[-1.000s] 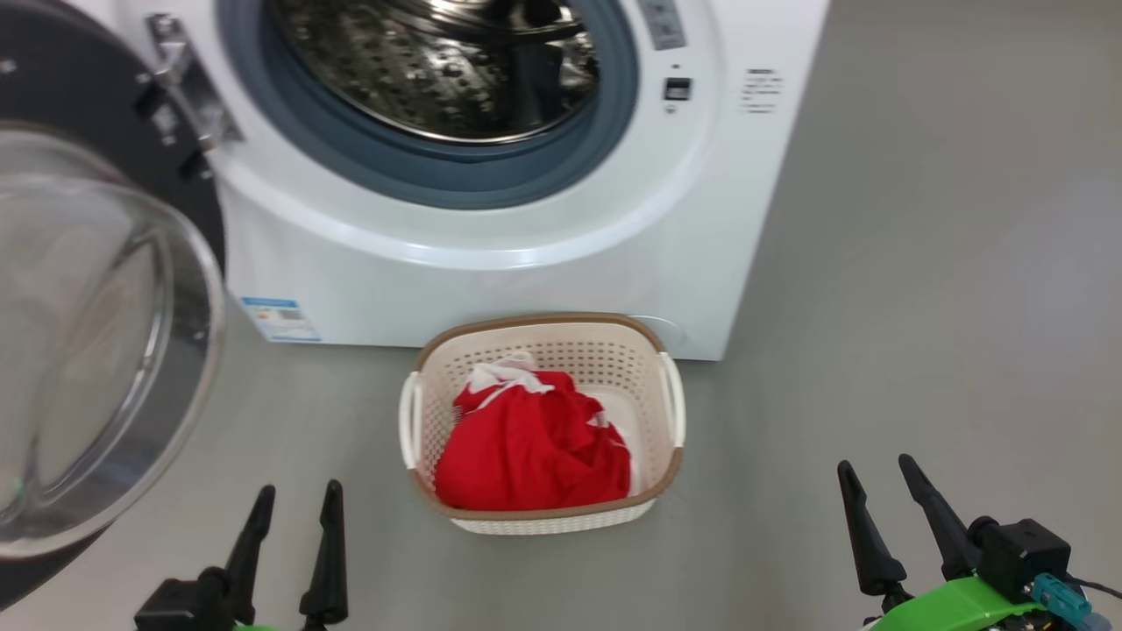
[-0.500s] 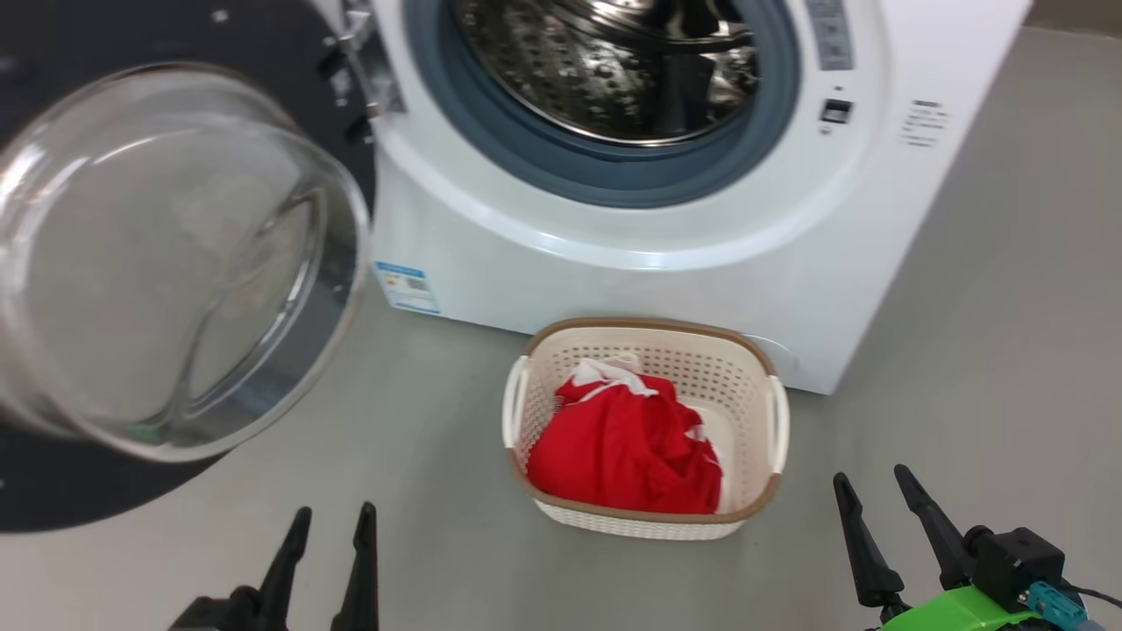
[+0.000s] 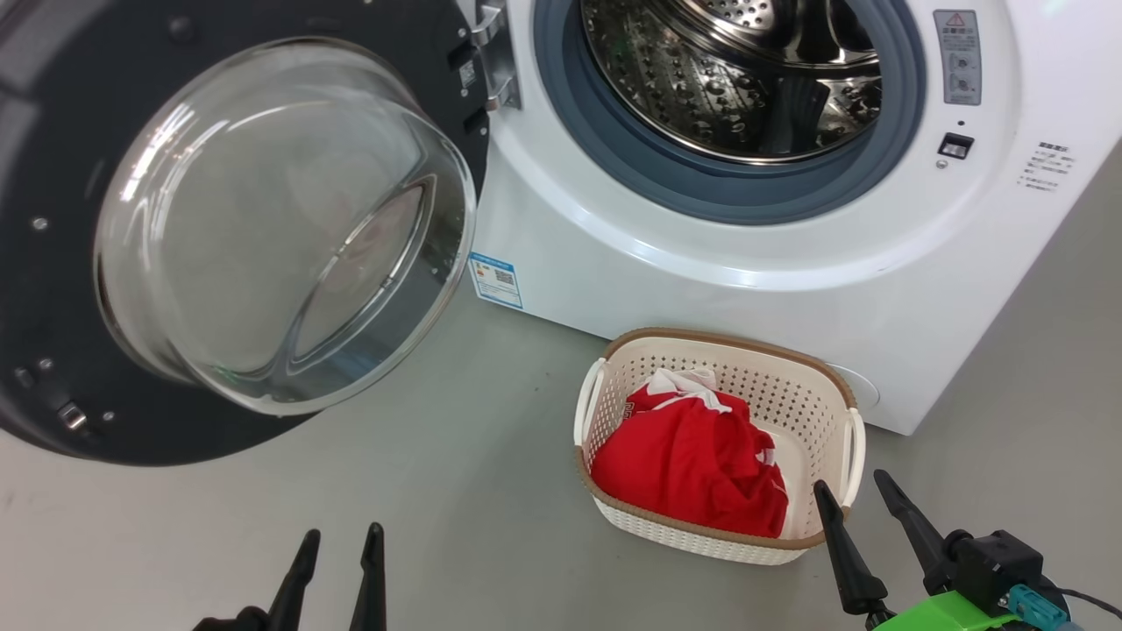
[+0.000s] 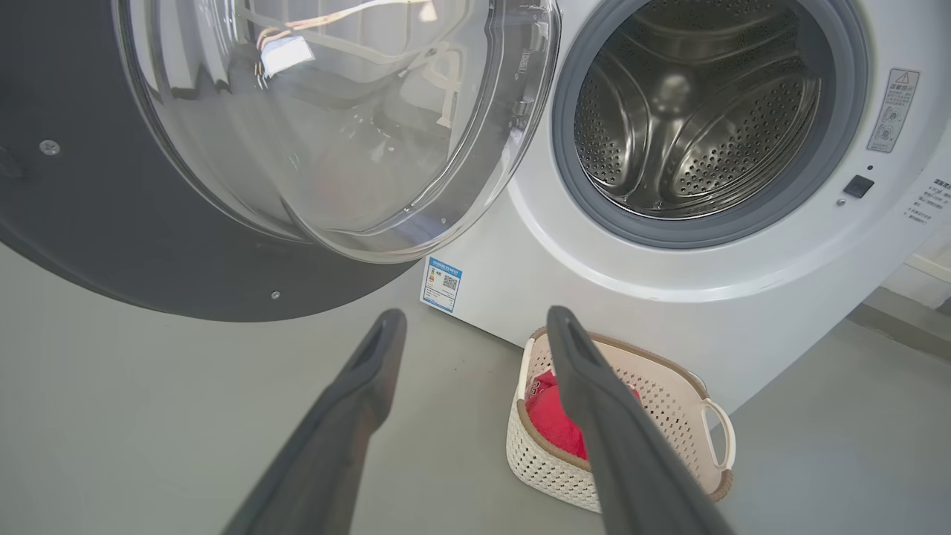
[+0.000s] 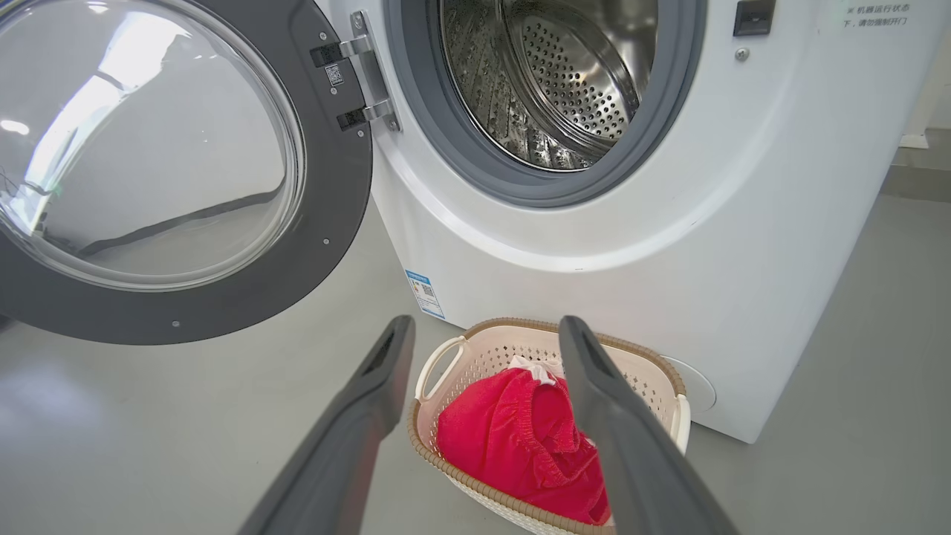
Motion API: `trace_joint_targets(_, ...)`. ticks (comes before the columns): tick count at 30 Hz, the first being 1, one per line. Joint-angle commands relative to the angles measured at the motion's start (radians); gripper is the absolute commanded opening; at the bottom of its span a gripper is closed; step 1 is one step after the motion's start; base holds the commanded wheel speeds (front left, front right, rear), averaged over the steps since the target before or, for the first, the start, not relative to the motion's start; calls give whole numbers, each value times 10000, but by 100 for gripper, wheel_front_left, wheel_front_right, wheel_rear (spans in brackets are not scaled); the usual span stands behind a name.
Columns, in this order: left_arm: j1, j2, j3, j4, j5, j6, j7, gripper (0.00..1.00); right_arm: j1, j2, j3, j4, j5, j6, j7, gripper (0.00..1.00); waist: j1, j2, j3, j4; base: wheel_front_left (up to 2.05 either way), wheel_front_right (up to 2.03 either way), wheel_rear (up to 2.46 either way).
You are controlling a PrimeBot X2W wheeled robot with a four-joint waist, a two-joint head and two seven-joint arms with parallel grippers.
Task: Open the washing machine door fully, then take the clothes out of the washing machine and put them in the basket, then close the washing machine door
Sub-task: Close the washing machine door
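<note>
The clothes (image 3: 692, 460) lie in the basket (image 3: 789, 386), drum (image 3: 745, 70) bare: I must next push the washing machine door (image 3: 272, 228) shut; left gripper (image 3: 344, 532) and right gripper (image 3: 849, 480) empty, jaws apart

The round black-rimmed glass washing machine door (image 3: 263, 228) stands swung wide, leaving the steel drum (image 3: 745, 79) of the white front-loading washing machine (image 3: 701, 289) unobstructed. The cream perforated plastic basket (image 3: 789, 394), holding red fabric clothes (image 3: 692, 460), occupies the grey floor (image 3: 456, 526) below the drum mouth; floor under the door is open.
</note>
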Motion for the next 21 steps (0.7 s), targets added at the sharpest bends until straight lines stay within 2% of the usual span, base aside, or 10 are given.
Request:
trace_joint_targets(1,-99,106,252,-293,-78,89,-49,100,-15,-127,232,-219,-207,73,-65,100,0,-1,-17,117,0,0,0)
trace_joint_targets(19,-172,106,157,-496,-393,265,-49,100,-149,-231,337,-223,-209,73,-65,100,0,-1,169,185,0,0,0)
trace_joint_targets(21,-212,106,181,-488,-411,245,-49,37,-167,-229,340,-225,-208,73,-65,100,0,-1,176,159,0,0,0)
